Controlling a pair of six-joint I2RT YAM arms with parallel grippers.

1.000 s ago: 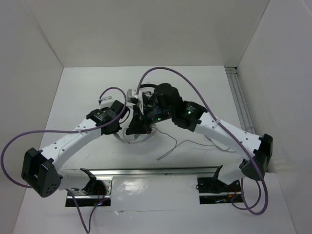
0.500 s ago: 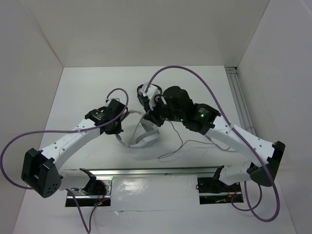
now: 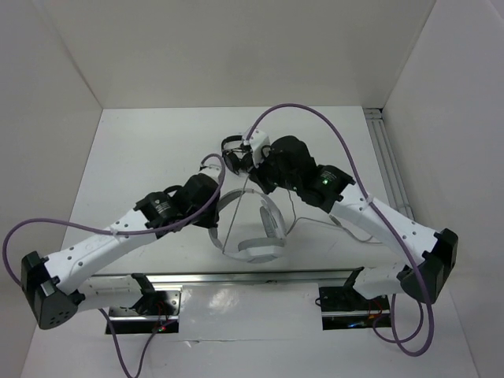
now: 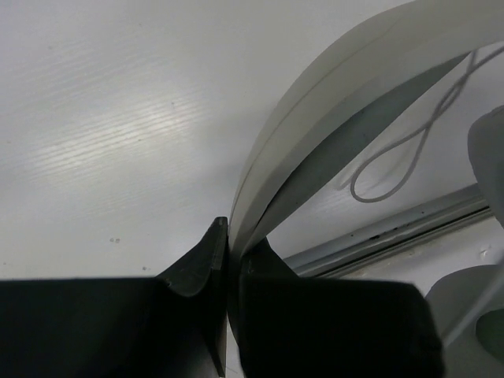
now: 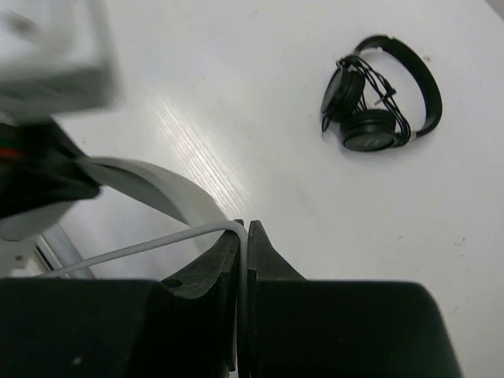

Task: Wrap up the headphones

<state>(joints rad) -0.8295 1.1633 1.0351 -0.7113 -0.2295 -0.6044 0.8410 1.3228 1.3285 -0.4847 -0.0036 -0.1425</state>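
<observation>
The white headphones (image 3: 261, 250) hang in the middle of the table (image 3: 142, 157), between the two arms and lifted a little above it, as far as the top view lets me judge. The left gripper (image 4: 236, 238) is closed tight on the edge of the wide headband (image 4: 331, 102). The right gripper (image 5: 245, 232) is closed on the thin grey cable (image 5: 134, 250), with the jaws almost touching.

The step in hand seems to be to wind the cable around the headband. To do it well, the left arm should hold the headband steady and not turn it. The right arm should lead the cable over the band in close, even turns. The tension should be light: a hard pull may draw the thin cable out of the jaws or twist the band in the other grip, which takes it only at the edge.

A loose loop of cable lies on the table near the metal rail (image 4: 394, 232), and it must follow freely without catching there. The small black headphones (image 5: 367, 131) lie on the table at the far side, near the right wrist, so a wide swing to that side could push them.
</observation>
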